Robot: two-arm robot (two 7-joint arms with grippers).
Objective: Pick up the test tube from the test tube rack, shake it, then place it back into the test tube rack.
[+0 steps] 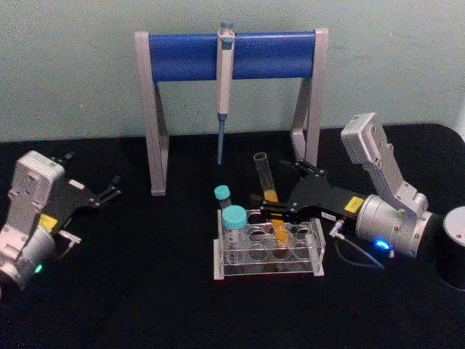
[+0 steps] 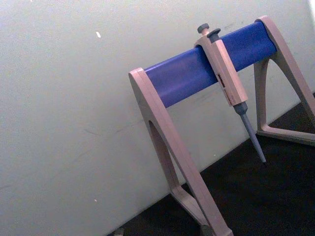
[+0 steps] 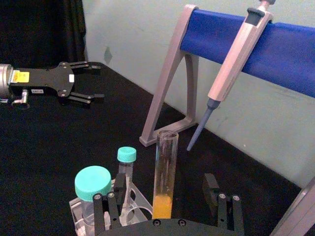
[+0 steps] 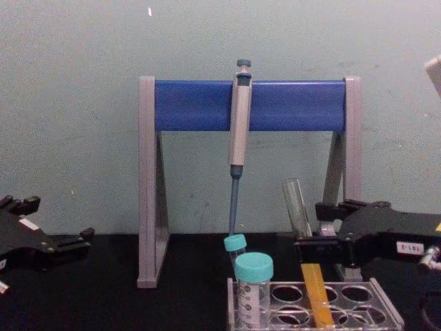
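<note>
Straddling the test tube point(image 3: 165, 162), the right gripper point(image 1: 270, 182) has its fingers spread, one on each side of the glass and clear of it in the right wrist view. The tube leans in a hole of the test tube rack point(image 1: 317, 247). A finger crosses its middle in the head view, and the chest view cuts off the rack's base. The left gripper point(image 1: 91, 173) rests far left, fingers apart. A black tabletop point(image 1: 145, 298) meets a pale green wall point(image 1: 73, 73).
</note>
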